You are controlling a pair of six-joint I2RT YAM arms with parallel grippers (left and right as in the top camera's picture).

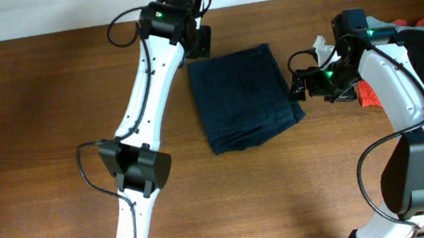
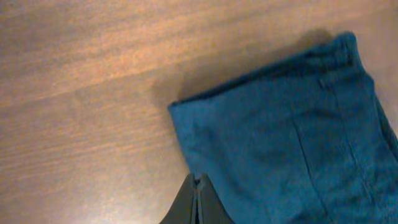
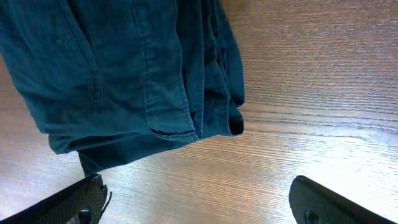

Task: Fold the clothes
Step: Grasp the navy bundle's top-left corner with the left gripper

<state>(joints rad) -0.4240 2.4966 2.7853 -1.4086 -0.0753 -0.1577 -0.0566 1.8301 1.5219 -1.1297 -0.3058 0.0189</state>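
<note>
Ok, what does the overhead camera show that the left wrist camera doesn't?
Only the overhead view shows the left arm and right arm, the whole folded navy shorts, and a red garment beside the right arm. Only the left wrist view shows the left fingers shut together at the shorts' edge, plus the stitching near one corner of the cloth. Both show the shorts lying on the wooden table.
</note>
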